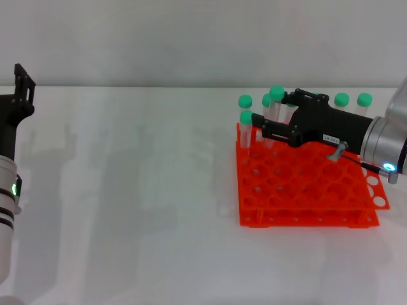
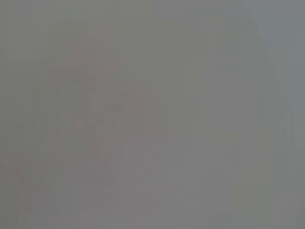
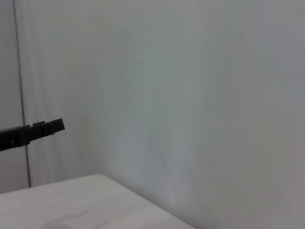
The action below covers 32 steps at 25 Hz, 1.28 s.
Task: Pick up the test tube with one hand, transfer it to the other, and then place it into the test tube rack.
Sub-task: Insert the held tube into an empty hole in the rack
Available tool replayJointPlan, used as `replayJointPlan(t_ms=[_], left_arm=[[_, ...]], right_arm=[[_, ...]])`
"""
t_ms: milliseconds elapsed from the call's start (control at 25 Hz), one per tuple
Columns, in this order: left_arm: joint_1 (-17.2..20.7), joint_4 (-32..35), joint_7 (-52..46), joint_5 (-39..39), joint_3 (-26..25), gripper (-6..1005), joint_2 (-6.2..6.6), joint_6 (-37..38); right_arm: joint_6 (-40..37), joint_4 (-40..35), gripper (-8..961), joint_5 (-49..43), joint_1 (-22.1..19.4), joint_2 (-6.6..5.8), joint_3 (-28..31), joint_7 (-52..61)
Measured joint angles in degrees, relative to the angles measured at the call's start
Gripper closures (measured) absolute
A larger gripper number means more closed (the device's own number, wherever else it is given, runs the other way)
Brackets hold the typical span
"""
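My white left arm's black two-finger gripper (image 1: 22, 86) idles at the table's far left edge; its fingers are spread open. My grey-wristed black right gripper (image 1: 264, 130) reaches over the bright orange-red plastic rack (image 1: 305, 190), clamped on a slender clear green-capped tube (image 1: 275, 105), upright, cap up, at the rack's far-left holes.

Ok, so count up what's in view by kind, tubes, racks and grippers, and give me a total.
Green-capped tubes: 6 in clear view; more may hide behind the right gripper
Orange rack: 1
Grippers: 2, the right gripper over the rack, the left gripper parked far left
Total: 9
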Motion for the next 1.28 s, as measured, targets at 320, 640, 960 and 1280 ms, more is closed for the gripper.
replayJointPlan(t_ms=[320, 640, 960, 1280], left_arm=[[-0.09, -0.02, 0.00, 0.01, -0.04, 285, 0.00, 0.00], [-0.02, -0.02, 0.00, 0.01, 0.01, 284, 0.00, 0.00], [0.07, -0.03, 0.00, 0.01, 0.23, 284, -0.04, 0.00], [0.10, -0.02, 0.00, 0.01, 0.42, 284, -0.09, 0.00]], right_arm=[[0.51, 0.38, 215, -1.16, 0.19, 0.49, -0.05, -0.58], [0.19, 0.13, 213, -1.59, -0.87, 0.84, 0.36, -0.59], [0.29, 0.20, 152, -1.75, -1.20, 1.40, 0.38, -3.00], [-2.50, -0.32, 79, 0.07, -3.54, 2.16, 8.43, -6.51]])
